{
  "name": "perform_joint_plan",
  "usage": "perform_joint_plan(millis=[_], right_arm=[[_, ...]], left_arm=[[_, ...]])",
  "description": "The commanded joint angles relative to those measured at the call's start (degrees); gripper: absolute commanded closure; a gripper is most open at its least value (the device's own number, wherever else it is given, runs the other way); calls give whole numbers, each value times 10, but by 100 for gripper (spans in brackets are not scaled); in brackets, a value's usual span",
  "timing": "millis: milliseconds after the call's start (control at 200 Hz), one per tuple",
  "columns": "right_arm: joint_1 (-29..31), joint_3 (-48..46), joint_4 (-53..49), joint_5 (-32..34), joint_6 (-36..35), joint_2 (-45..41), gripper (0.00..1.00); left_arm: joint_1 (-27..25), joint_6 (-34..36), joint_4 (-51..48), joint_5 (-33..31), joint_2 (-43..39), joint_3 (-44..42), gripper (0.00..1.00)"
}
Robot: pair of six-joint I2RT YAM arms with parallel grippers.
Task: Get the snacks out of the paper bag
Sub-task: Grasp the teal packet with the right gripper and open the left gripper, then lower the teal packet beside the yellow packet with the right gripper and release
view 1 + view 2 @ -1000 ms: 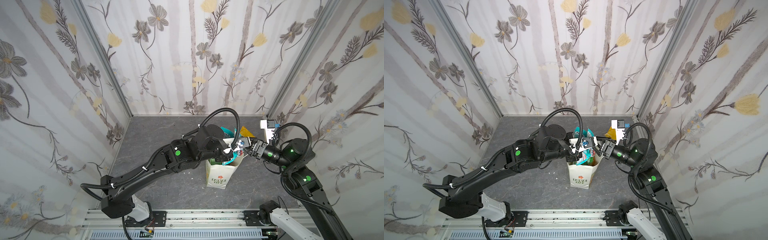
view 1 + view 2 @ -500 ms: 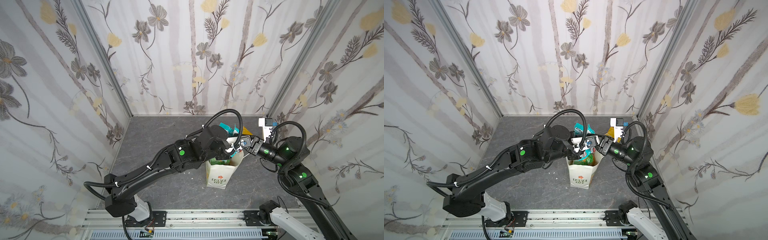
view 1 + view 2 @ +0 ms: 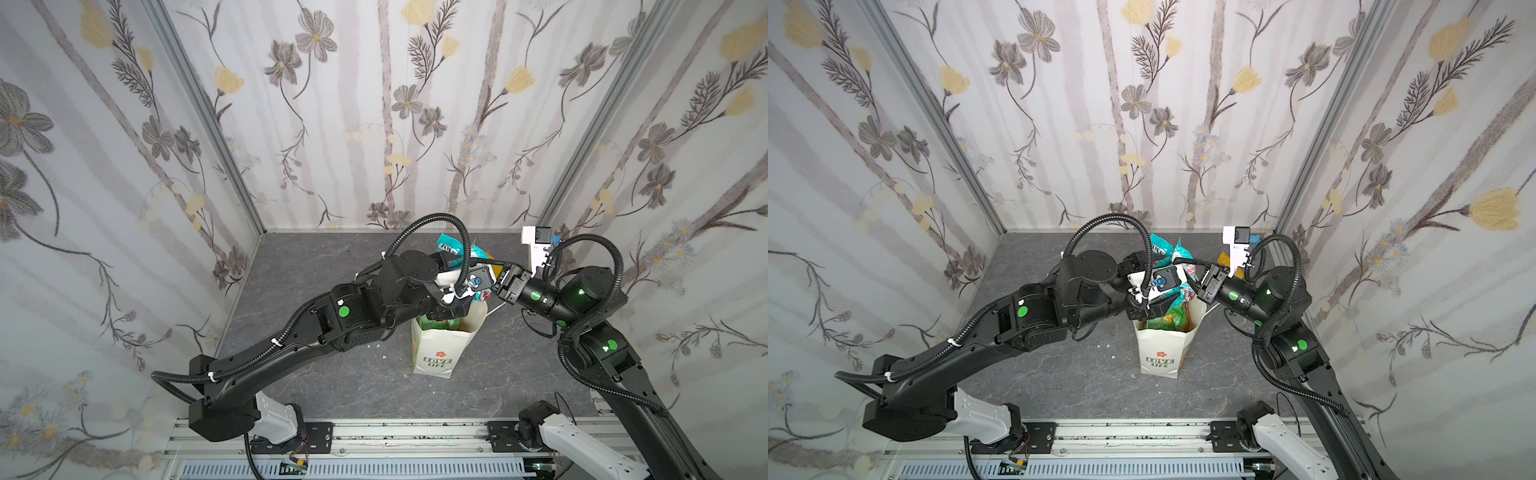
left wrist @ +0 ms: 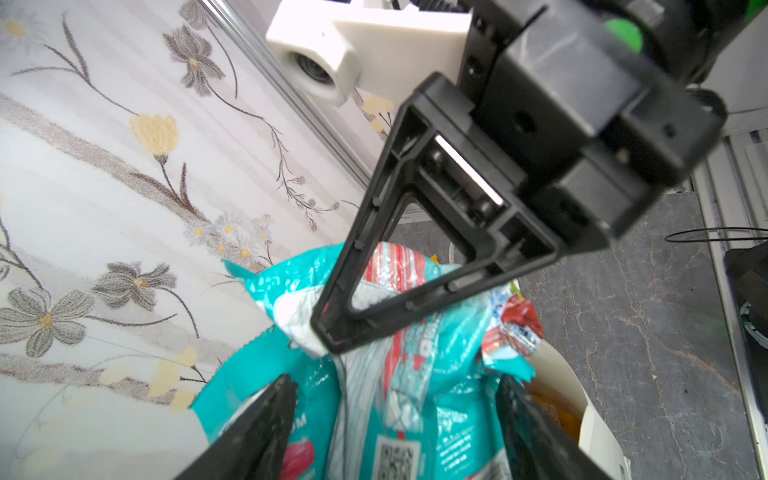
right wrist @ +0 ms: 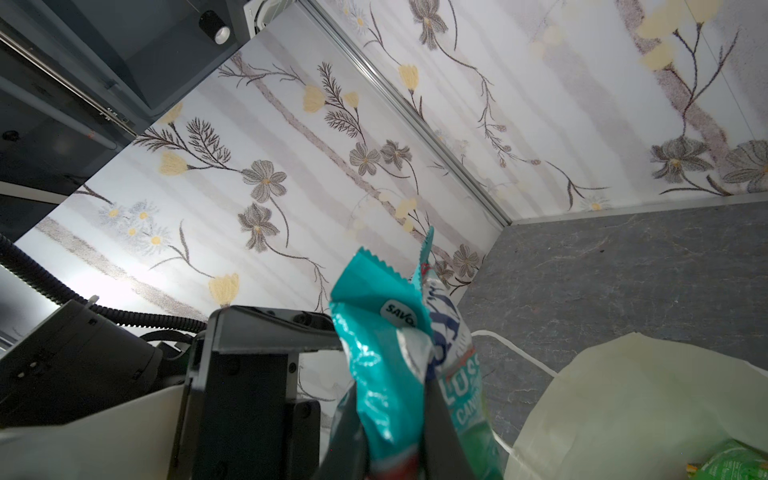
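Observation:
The white paper bag (image 3: 434,353) (image 3: 1160,353) with its "LOVE LIFE" print stands upright mid-table, and green and orange snacks (image 3: 1173,316) show in its mouth. Teal snack packets (image 3: 449,246) (image 3: 1160,249) are bunched above the bag's back rim. My right gripper (image 5: 390,432) (image 4: 328,336) is shut on the crinkled top of one teal packet (image 5: 374,332). My left gripper (image 4: 395,415) is open, its fingers (image 4: 266,415) standing either side of the teal packets (image 4: 415,399) without pinching them. Red-and-white patches are part of their print. In both top views the left jaws are hidden under the wrist mount.
A yellow pouch (image 3: 1223,258) lies on the grey table (image 3: 316,266) behind the right arm. The bag's white cord handle (image 3: 496,309) trails onto the table to the right. Patterned walls close in the back and both sides. Both wrists crowd together above the bag.
The left gripper went from shut to open, letting go of the teal packet. The right gripper closed on that packet. Both wrists shifted slightly toward the back wall.

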Motion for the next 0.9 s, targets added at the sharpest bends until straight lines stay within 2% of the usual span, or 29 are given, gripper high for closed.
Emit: perform_joint_plan(millis=[0,230,435,704,894], right_arm=[[-14,29,19,28,-10,17,100],[-112,87,58,-2,14,74,100],[-193,119,89,-37,36,150,100],[-274,124,125,-20,59,239,100],[-310,125,125,2,59,303,100]], left_arm=[[0,-42,46,28,-23,-15,16],[2,-159,70,-15,-83,-60,10],[21,-256,14,-37,-94,-67,0],[70,-357,-15,21,-111,-106,0],[84,-387,-33,45,-108,-118,0]])
